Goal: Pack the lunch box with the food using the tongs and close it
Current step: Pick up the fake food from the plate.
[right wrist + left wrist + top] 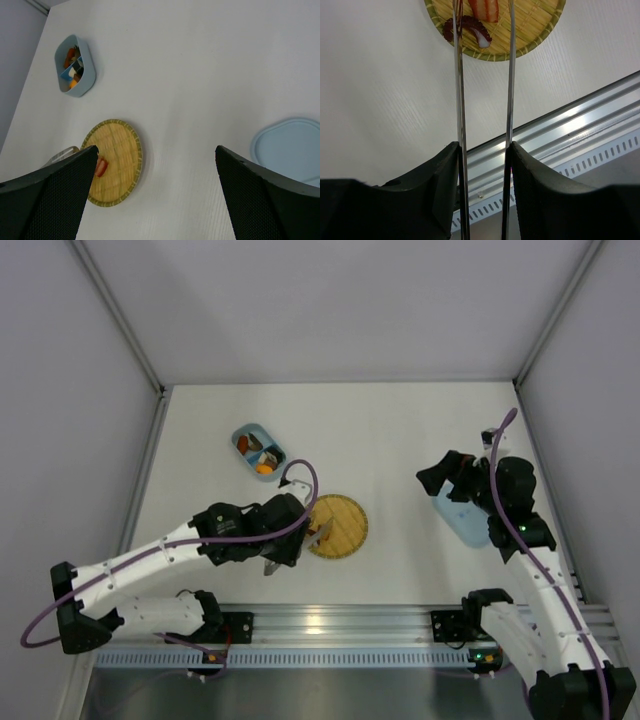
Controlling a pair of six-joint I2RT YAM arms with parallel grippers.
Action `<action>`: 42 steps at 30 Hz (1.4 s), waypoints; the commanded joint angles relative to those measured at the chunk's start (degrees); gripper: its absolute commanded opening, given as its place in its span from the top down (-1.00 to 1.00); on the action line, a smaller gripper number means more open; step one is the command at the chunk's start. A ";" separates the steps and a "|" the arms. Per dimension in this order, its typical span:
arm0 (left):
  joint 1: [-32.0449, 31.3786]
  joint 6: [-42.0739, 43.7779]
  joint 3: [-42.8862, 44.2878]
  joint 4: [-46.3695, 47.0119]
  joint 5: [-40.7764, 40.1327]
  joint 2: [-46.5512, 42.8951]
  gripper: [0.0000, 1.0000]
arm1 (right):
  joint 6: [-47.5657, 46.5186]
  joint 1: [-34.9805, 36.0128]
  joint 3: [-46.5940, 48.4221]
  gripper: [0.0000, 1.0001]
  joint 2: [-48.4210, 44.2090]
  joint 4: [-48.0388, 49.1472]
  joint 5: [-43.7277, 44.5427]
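Observation:
The light-blue lunch box (259, 451) (75, 65) stands open at the back left with several food pieces inside. On the woven plate (345, 520) (532, 22) (120, 155) lie a dark red curled piece (468, 26) and a red-and-white piece (485, 9) (101, 166). My left gripper (295, 543) (485, 150) is shut on the silver tongs (320, 536) (460, 100). Their two arms stand apart, and the tips reach over the plate past the curled piece. My right gripper (432, 480) (156, 152) hangs open and empty beside the flat blue lid (462, 522) (290, 150).
An aluminium rail (340, 620) (580, 125) runs along the near table edge. Grey walls enclose the white table on the left, back and right. The lid lies partly under my right arm.

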 commanded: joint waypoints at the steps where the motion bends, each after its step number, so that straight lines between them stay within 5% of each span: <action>1: -0.45 -0.88 -0.06 -0.19 -0.20 -0.01 0.03 | -0.20 -0.89 -0.16 -0.99 -1.07 1.07 0.30; 42: -2.92 -1.06 -0.67 -3.18 2.00 0.25 0.05 | 0.60 -0.97 -2.09 -0.99 -4.06 0.19 0.83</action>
